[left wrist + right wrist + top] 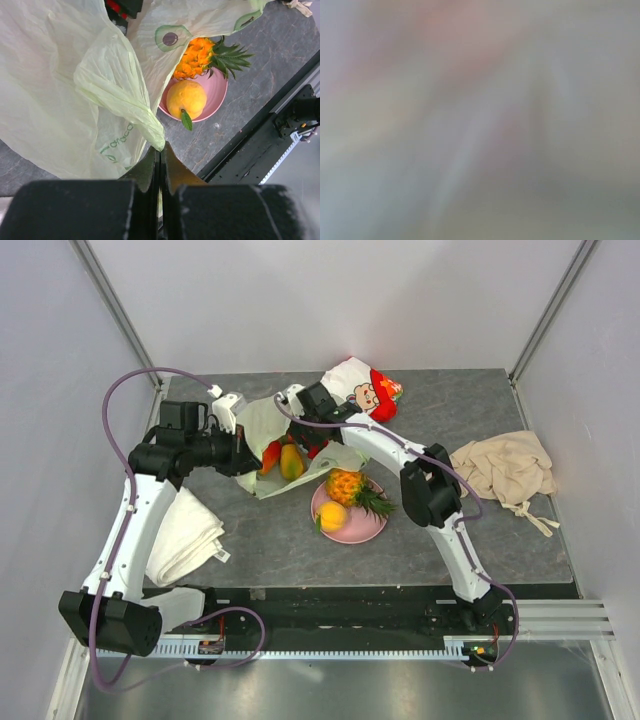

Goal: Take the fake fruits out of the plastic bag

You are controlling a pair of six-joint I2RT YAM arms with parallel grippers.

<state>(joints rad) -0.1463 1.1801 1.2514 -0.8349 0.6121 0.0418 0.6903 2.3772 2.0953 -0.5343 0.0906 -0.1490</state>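
Note:
The pale-green plastic bag (258, 425) lies at the table's middle back, its mouth open toward the plate. Inside show a yellow-red mango (292, 462) and a red piece (271, 454). A pineapple (346, 486) and an orange (331, 517) rest on the pink plate (368, 526). My left gripper (243, 457) is shut on a bunched fold of the bag (75, 90) at its fingertips (161, 148). The pineapple (198, 56), orange (186, 98) and plate (218, 95) lie beyond. My right gripper (310, 412) reaches into the bag; its fingers are hidden and its wrist view is all blur.
A white-and-red cartoon pouch (364, 388) lies at the back behind the bag. A beige cloth (505, 468) lies at the right. A folded white towel (186, 534) lies at the left by my left arm. The black table rail (260, 145) runs along the near edge.

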